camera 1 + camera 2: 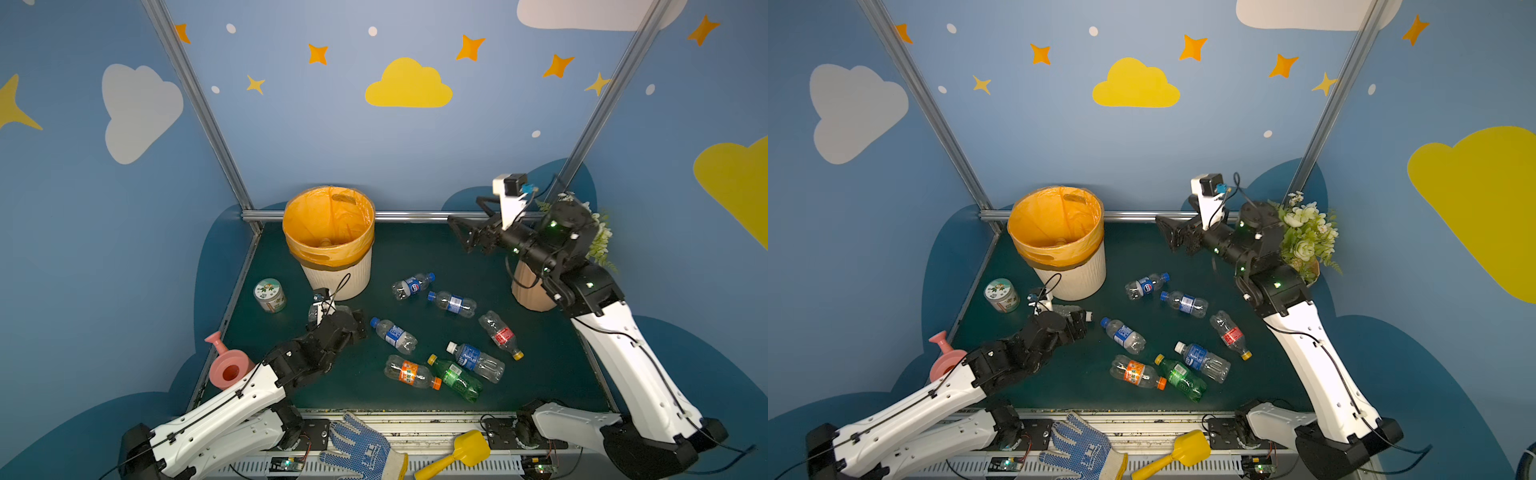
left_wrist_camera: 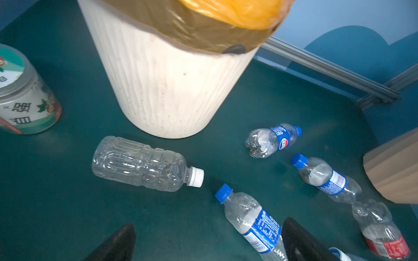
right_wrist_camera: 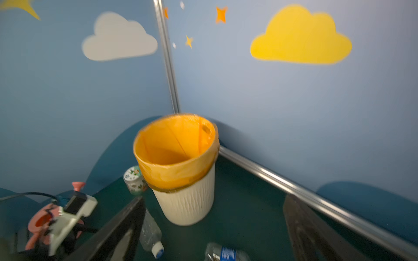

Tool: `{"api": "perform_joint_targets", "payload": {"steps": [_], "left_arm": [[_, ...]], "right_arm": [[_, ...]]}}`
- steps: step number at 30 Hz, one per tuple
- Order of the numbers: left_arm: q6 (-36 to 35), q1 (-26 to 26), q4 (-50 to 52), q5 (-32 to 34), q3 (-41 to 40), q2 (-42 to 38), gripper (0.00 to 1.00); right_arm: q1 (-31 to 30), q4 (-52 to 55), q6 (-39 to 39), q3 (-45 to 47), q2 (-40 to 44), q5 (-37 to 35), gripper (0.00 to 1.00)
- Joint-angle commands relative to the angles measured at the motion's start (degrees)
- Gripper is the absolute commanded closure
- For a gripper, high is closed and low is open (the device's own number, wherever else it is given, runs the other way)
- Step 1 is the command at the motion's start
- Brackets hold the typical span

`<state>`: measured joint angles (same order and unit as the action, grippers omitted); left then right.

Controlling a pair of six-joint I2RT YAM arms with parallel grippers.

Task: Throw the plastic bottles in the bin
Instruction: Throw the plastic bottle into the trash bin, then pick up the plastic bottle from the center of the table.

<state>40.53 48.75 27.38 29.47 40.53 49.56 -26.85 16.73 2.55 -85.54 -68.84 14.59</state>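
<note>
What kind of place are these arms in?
Probably a staged robot test booth: blue walls with painted clouds, aluminium frame posts, and a green tabletop holding scattered plastic bottles and a lined bin.

Open mat btwn bin & flower pot far side; bottles crowd ctr-right, jar blocks left of bin.

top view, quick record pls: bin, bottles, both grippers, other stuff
bin: upright at the back of the mat, orange bag inside; a pale thing at its bottom, cannot tell what
bottles: eight lying on the mat, seven labelled mid-mat, one clear bottle by the bin's base
left gripper: open, empty, low near the clear bottle
right gripper: open, empty, high above the mat, facing the bin
other: jar, watering can, flower pot, glove, scoop
</note>
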Motion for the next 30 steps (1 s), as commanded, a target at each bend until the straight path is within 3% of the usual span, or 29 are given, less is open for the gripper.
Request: {"api": "perform_joint_targets", "payload": {"steps": [1, 8, 18, 23, 30], "left_arm": [[-3.87, 2.85, -1.83, 2.25, 2.81, 2.24, 0.0], [-4.47, 7.13, -2.59, 3.21, 5.56, 8.96, 0.0], [-3.51, 7.42, -4.26, 4.57, 4.91, 10.81, 0.0], [-3.19, 7.11, -3.84, 4.83, 4.56, 10.69, 0.0], [-2.34, 5.69, -3.77, 3.49, 3.26, 9.81, 0.0]], "right_arm": [[2.48, 1.01, 0.93, 7.83, 2.89, -4.82, 0.05], [8.23, 1.37, 6.38, 22.54, 10.22, -5.05, 0.05], [11.2, 8.73, 7.52, 28.97, 10.14, -6.88, 0.05], [11.5, 9.39, 4.35, 30.02, 6.83, -8.87, 0.06], [11.4, 15.08, -0.92, 24.52, -4.45, -9.35, 0.06]]}}
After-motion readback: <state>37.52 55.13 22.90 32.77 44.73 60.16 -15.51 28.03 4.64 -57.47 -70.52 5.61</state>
